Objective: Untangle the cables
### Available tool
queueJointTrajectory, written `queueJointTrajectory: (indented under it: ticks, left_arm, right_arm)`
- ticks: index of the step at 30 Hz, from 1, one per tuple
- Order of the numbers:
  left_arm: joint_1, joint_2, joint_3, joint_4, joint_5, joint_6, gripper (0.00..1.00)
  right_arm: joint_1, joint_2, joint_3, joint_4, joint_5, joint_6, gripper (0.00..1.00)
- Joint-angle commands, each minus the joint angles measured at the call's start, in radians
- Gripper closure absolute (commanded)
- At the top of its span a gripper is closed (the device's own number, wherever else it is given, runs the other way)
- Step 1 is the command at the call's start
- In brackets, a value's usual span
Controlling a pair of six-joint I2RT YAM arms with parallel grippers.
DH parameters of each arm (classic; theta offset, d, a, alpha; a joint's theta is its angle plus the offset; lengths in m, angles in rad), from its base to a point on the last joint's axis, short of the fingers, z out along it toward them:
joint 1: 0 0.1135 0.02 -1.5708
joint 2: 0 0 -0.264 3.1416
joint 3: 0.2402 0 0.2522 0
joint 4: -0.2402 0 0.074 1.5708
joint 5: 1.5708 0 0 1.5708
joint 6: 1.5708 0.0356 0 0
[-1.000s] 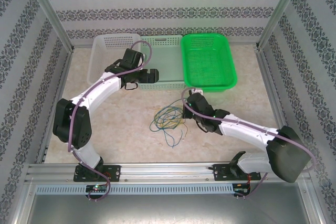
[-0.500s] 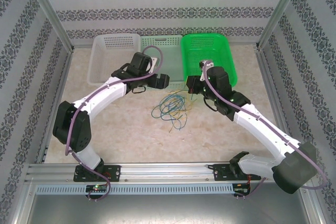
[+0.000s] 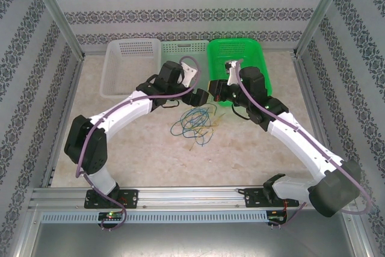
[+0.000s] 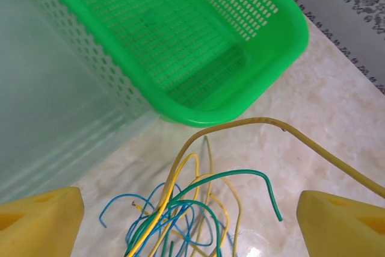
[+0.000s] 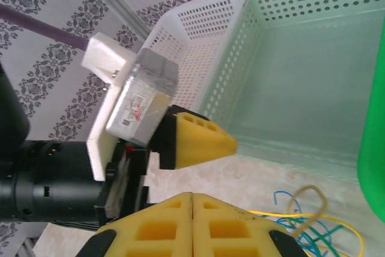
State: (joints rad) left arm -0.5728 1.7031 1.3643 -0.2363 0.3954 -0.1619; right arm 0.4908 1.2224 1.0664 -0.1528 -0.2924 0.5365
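The cables (image 3: 192,123) lie as a loose tangle of yellow, blue and green wires on the marble table, just in front of the baskets. My right gripper (image 3: 212,91) hangs above the tangle's far edge, shut, with a yellow cable (image 4: 313,142) rising from the heap towards it. In the right wrist view its pads (image 5: 240,233) are pressed together and a thin yellow wire (image 5: 283,213) comes out at their edge. My left gripper (image 3: 201,96) is right beside it, open. Its pads (image 4: 36,227) stand wide apart over the cables (image 4: 174,209).
Three baskets stand in a row at the back: white (image 3: 114,70), pale green (image 3: 180,49) and bright green (image 3: 261,85). The bright green basket's rim (image 4: 264,82) is just beyond the tangle. Metal frame posts and patterned walls enclose the table.
My right gripper has moved from mid-table up towards the baskets, and the tangle has shifted that way. My left gripper has swung right to meet it above the tangle.
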Motion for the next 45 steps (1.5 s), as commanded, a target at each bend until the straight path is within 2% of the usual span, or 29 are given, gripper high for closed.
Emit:
queueJointTrajectory:
  ticks: [1, 7, 14, 23, 36, 39, 41, 43, 44, 45]
  left_arm:
    - [-0.020, 0.028, 0.035, 0.065, 0.074, 0.039, 0.12]
    - [-0.039, 0.047, 0.042, 0.106, 0.090, 0.070, 0.13]
    - [-0.041, -0.013, -0.084, 0.268, 0.118, 0.058, 0.10]
    - [-0.042, -0.043, -0.144, 0.352, 0.166, 0.055, 0.07]
    - [-0.080, 0.067, -0.018, 0.373, 0.193, 0.040, 0.08]
    - [-0.079, 0.086, -0.002, 0.396, 0.186, 0.015, 0.19]
    - [-0.080, 0.096, 0.012, 0.395, 0.191, 0.009, 0.36]
    - [-0.080, 0.104, 0.023, 0.385, 0.186, 0.005, 0.62]
    - [-0.079, 0.105, 0.024, 0.382, 0.181, 0.004, 0.71]
    - [-0.079, 0.104, 0.022, 0.378, 0.174, 0.004, 0.78]
  right_arm:
    - [-0.015, -0.005, 0.034, 0.029, -0.086, 0.038, 1.00]
    - [-0.047, -0.001, 0.042, 0.027, -0.125, 0.103, 1.00]
    - [-0.104, -0.005, 0.011, 0.031, -0.159, 0.192, 1.00]
    - [-0.117, -0.003, 0.008, 0.038, -0.184, 0.227, 1.00]
    - [-0.108, 0.004, 0.001, 0.070, -0.250, 0.311, 1.00]
    - [-0.110, -0.001, -0.004, 0.060, -0.246, 0.316, 1.00]
    - [-0.111, -0.004, -0.012, 0.060, -0.243, 0.325, 1.00]
    - [-0.113, -0.009, -0.016, 0.059, -0.236, 0.329, 1.00]
    - [-0.115, -0.011, -0.016, 0.055, -0.232, 0.329, 1.00]
    - [-0.118, -0.015, -0.017, 0.046, -0.223, 0.325, 0.93]
